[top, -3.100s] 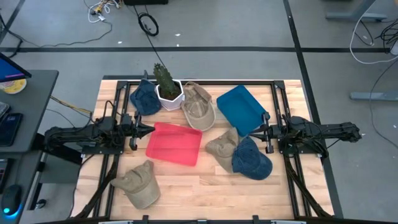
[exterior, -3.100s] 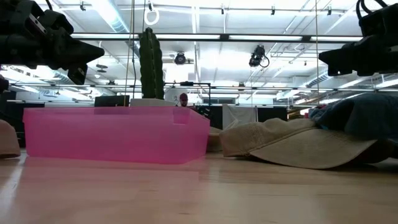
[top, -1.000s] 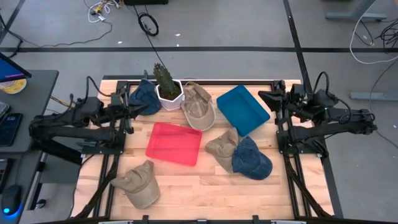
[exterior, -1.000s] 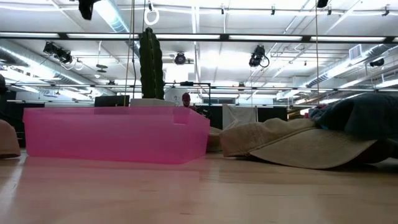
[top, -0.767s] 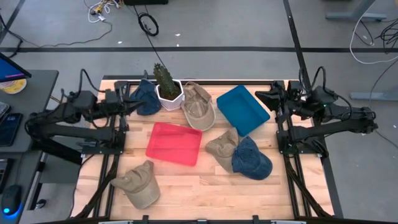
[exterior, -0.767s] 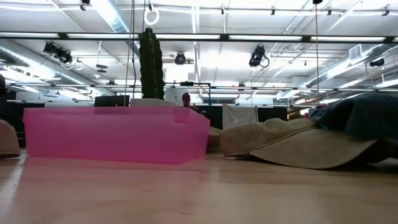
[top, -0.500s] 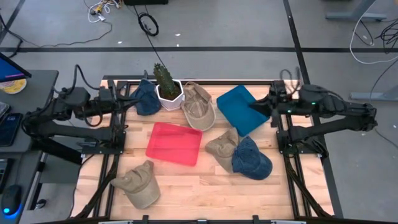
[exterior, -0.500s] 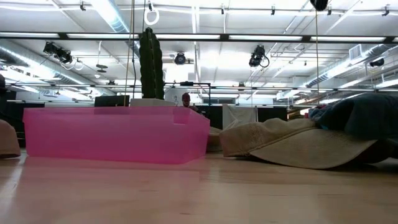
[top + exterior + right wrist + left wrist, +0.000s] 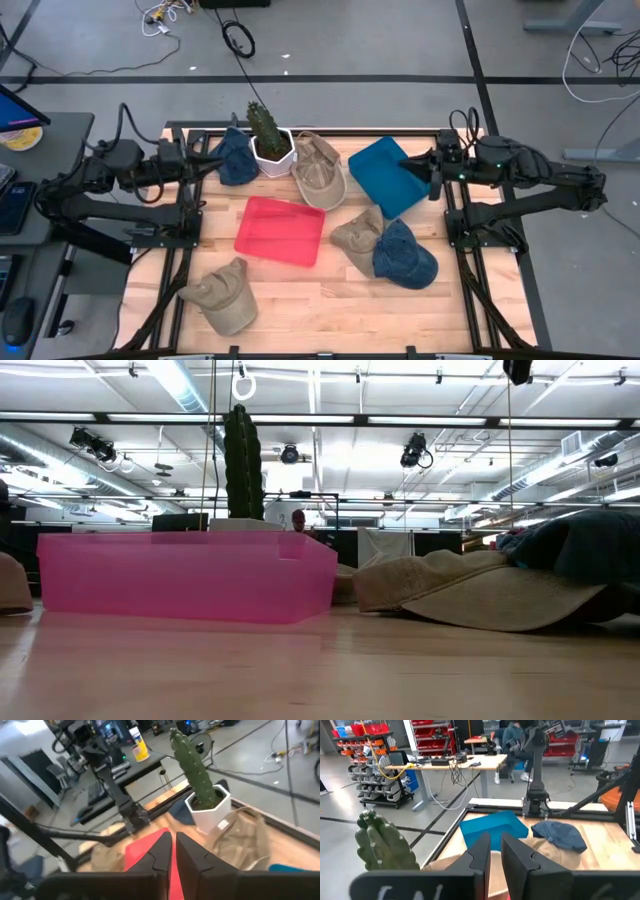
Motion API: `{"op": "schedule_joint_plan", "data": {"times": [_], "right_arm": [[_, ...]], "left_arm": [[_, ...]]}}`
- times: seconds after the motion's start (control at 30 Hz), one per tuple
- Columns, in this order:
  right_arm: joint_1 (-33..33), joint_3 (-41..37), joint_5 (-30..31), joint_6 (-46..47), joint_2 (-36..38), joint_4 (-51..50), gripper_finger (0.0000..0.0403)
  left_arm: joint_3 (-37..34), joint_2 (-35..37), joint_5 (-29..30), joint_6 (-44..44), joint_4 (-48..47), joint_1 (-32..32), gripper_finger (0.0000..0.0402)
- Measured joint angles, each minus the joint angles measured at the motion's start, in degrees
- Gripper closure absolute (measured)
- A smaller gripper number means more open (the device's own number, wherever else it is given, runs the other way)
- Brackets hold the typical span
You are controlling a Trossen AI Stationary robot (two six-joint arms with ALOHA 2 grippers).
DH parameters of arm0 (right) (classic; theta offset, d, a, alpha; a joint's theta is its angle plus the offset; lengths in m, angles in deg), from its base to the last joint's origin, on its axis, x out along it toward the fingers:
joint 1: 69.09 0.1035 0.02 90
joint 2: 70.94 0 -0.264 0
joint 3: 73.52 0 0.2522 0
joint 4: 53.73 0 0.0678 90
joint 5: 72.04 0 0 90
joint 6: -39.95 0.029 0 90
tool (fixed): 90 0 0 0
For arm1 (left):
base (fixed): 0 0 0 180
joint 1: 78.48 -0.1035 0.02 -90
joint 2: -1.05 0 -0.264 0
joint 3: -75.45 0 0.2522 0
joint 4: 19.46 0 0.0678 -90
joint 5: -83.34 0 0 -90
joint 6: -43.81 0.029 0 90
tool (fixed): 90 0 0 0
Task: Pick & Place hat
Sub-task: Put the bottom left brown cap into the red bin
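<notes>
No hat is being held; a navy hat [image 9: 233, 157] is lying beside the cactus pot [image 9: 271, 150], near the left gripper [image 9: 203, 167]. Both narrow-gapped grippers, including the right gripper [image 9: 431, 177], should be opened before descending, clear of the cactus.

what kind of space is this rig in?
Looks like a robotics lab or workshop: red parts bins on racks, workbenches with cables on a concrete floor, and another robot arm on a stand.

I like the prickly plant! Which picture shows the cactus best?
The right wrist view: the whole cactus stands in its white pot. From the high view it looks small, the low view hides its pot, and the left wrist view catches only its top.
</notes>
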Motion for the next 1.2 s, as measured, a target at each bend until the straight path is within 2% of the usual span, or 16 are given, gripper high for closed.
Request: {"op": "schedule_joint_plan", "data": {"times": [0.17, 0.37, 0.5, 0.63, 0.8, 0.9, 1.03, 1.2], "right_arm": [[0.02, 0.00, -3.26, 5.00, -0.12, -4.28, 0.0374], [0.07, -1.17, -8.03, 21.05, -1.47, -17.16, 0.0374], [0.07, -4.99, -12.91, 23.17, -2.04, -17.78, 0.0374], [0.07, -9.84, -15.82, 22.14, -2.30, -10.53, 0.0374], [0.09, -14.99, -18.69, 19.74, -2.23, -1.72, 0.0374], [0.09, -16.95, -18.92, 19.70, -2.25, 0.14, 0.0374], [0.09, -18.62, -19.13, 18.35, -2.23, 1.89, 0.0374], [0.09, -19.62, -19.23, 15.19, -2.23, 3.33, 0.0373]], "left_arm": [[0.02, -0.02, -0.02, 0.00, -0.02, 0.00, 0.0353], [0.02, -0.02, -0.07, -2.92, -0.28, 0.00, 0.0353], [0.02, 0.00, -1.50, -6.88, -3.03, -0.02, 0.0353], [0.02, -0.07, -9.98, -12.67, -8.81, 0.00, 0.0353], [0.04, -2.24, -22.15, -28.79, -21.03, 0.16, 0.0339], [0.04, -4.84, -29.03, -36.91, -27.92, 0.16, 0.0334], [0.04, -9.82, -35.69, -39.19, -30.97, 0.22, 0.0347], [0.04, -17.20, -37.08, -34.57, -30.77, 4.63, 0.0371]]}}
